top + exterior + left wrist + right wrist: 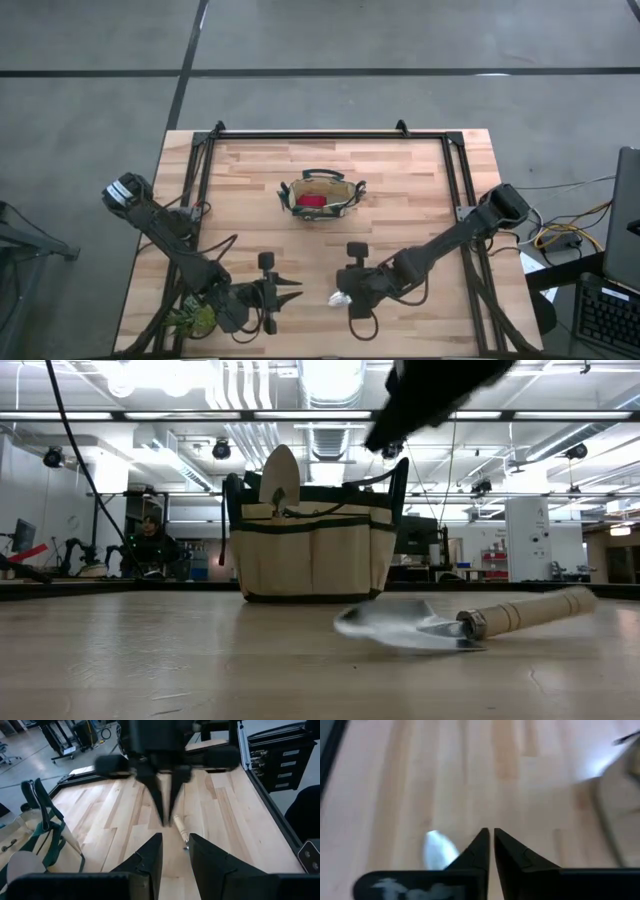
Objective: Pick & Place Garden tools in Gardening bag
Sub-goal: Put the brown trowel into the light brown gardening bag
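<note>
Trowel (470, 624) lies flat on our table (420, 200), silver blade toward the bag (321, 196), pale handle pointing away from it in the low view; from above we see only its pale blade (340, 298) showing just beside our right gripper (347, 292), near the front edge. Our right gripper is moving well above the wood with its fingers (481, 851) brought nearly together, a thin gap between the tips, clasping nothing; in the right wrist view the blade (439, 851) lies just to one side of them. Our left gripper (290, 293) faces the right one across a short gap, its fingers (152, 860) a little apart and empty, and in its wrist view the trowel's handle (180, 826) lies on the wood between the two grippers. The bag stands upright toward the far middle of the table, well apart from both grippers. It holds a red item (312, 201), and in the low view a second trowel (279, 475) stands blade up at its left side. A green plant (192, 318) sits at the front left corner, beside our left arm.
</note>
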